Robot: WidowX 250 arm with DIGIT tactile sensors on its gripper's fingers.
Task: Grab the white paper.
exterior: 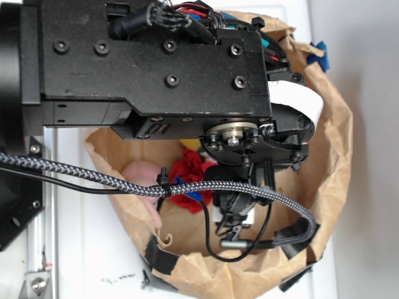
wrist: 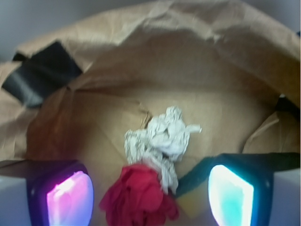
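My end effector (wrist: 150, 197) hangs spread and empty above the paper wads.

The white paper (wrist: 162, 139) lies on the floor of the brown paper bag (wrist: 188, 52), touching the red wad (wrist: 138, 197), so I sit high to centre before closing.

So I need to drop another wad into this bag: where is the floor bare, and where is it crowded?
In the wrist view, bare brown floor lies left of the white paper, toward the taped wall, and behind it below the back wall. The near centre is crowded: the red wad touches the white paper between the gripper pads.
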